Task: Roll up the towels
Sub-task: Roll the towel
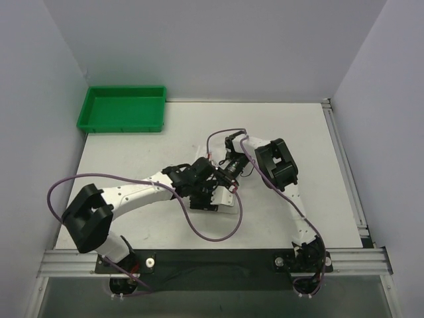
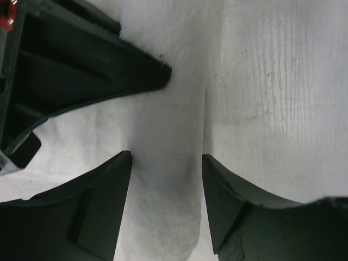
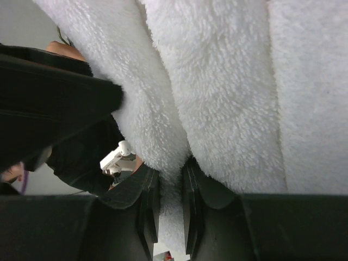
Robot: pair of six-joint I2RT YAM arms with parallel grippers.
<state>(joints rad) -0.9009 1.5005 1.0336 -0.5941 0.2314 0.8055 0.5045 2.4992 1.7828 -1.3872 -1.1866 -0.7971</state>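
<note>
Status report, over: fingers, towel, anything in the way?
Left gripper fingers open, astride fold of towel. Right gripper fingers shut on towel. Green tray far left, not in the way.

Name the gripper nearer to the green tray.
Left. The left gripper is at mid-table, to the near right of the green tray; the right gripper, pinching the towel, is farther right.

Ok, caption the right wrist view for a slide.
Right tool pinches a thin fold of the white towel between bulky terry ridges.
</note>
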